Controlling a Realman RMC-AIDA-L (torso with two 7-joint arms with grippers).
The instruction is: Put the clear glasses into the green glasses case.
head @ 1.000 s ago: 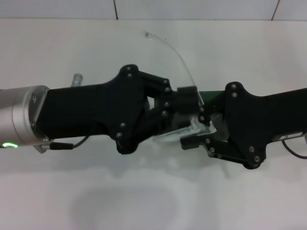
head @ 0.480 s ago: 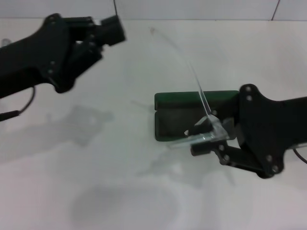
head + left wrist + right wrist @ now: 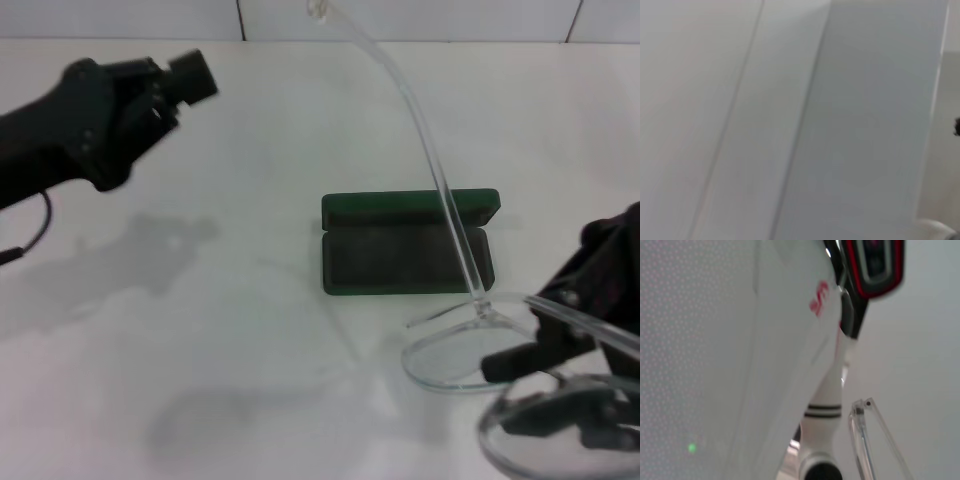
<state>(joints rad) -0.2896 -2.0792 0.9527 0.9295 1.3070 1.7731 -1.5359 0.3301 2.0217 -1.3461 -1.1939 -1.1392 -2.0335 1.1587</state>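
From the head view, the right hand point(image 3: 545, 385) grips the clear glasses point(image 3: 470, 340) by their front, low at the robot's right and lifted close to the camera. One long clear arm of the glasses sweeps up and away toward the far edge of the tabletop point(image 3: 200, 330). The green glasses case point(image 3: 405, 245) lies open, lid folded back, just beyond and to the left of the held glasses, its long axis running left to right. So the glasses must travel forward and leftward, and that raised arm crosses above the case, not along it; I judge it needs folding or turning first. The left hand point(image 3: 185, 75) hangs high at the far left, well apart from the case; whether its fingers are spread I cannot tell.

The left wrist view shows only pale blank surfaces.

In the right wrist view, one clear arm tip of the glasses shows near white robot body.
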